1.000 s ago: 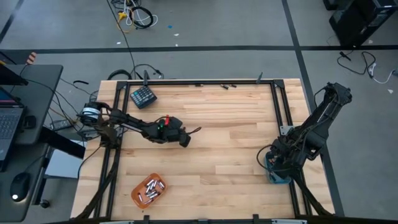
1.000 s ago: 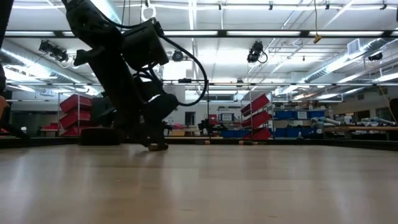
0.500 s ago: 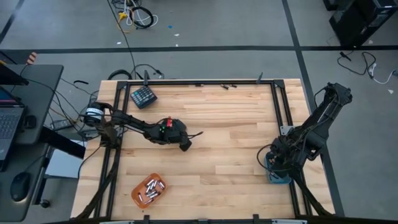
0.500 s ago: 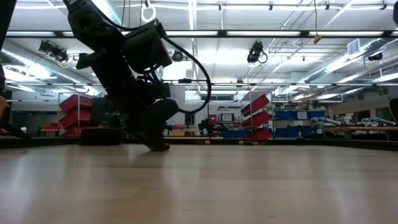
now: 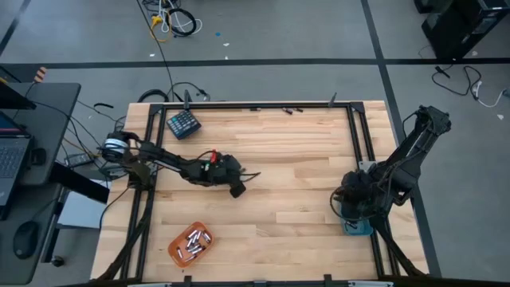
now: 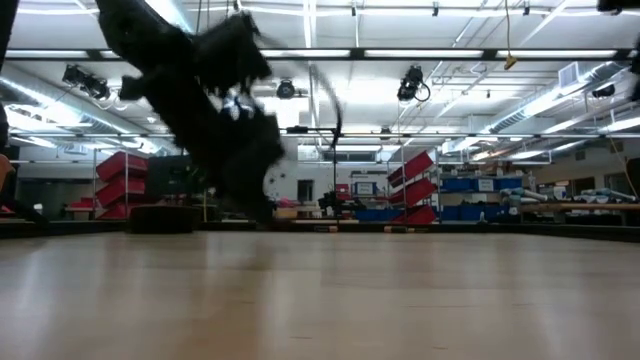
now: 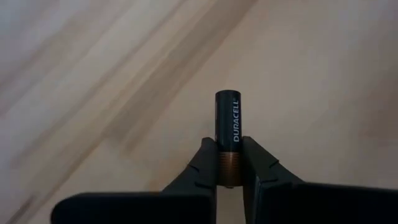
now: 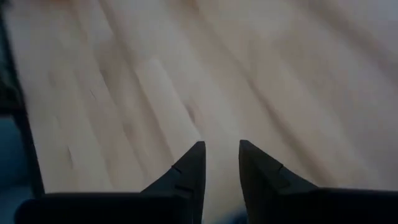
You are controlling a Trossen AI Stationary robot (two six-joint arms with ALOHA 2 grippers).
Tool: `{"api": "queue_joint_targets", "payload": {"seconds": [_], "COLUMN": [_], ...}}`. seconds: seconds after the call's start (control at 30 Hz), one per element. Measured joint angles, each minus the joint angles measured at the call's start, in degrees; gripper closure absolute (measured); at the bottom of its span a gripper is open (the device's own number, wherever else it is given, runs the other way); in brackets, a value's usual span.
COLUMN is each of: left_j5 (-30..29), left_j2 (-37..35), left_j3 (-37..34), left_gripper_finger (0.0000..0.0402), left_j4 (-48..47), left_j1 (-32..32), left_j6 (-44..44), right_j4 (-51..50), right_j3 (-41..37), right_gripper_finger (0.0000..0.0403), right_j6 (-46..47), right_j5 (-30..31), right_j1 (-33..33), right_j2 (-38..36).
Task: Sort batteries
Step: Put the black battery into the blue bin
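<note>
Between left gripper (image 7: 229,163) fingers: black-and-copper Duracell battery (image 7: 227,134), clamped; right gripper (image 8: 219,163) slightly apart.

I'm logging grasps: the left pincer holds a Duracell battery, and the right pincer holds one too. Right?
Not quite. The left pincer does hold a Duracell battery, but the right pincer holds nothing: the right wrist view shows only bare wooden table between its open fingers.
</note>
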Motion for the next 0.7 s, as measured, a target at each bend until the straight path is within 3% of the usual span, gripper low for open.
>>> {"api": "queue_joint_targets", "payload": {"seconds": [0.2, 0.37, 0.53, 0.7], "left_j5": [3.91, 15.57, 21.95, 25.08], "left_j2": [-4.38, -4.46, -4.24, -4.26], "left_j3": [0.19, 0.33, 0.34, 0.35], "left_gripper_finger": [0.0384, 0.0385, 0.0385, 0.0385], "left_j4": [18.98, 42.37, 53.05, 56.3], "left_j1": [-2.4, -3.67, -4.5, -5.27], "left_j6": [16.3, 29.45, 37.75, 42.18], "right_j4": [13.67, 36.35, 66.49, 92.65], "right_j3": [-0.01, -0.01, -0.01, -0.01], "right_gripper_finger": [0.0319, 0.0318, 0.0304, 0.0275], "right_j6": [-19.41, -48.5, -77.89, -95.31], "right_j5": [19.66, 31.3, 32.72, 27.31], "right_j1": [-1.31, -4.87, -8.7, -12.13], "right_j2": [1.67, 7.83, 16.2, 23.38]}}
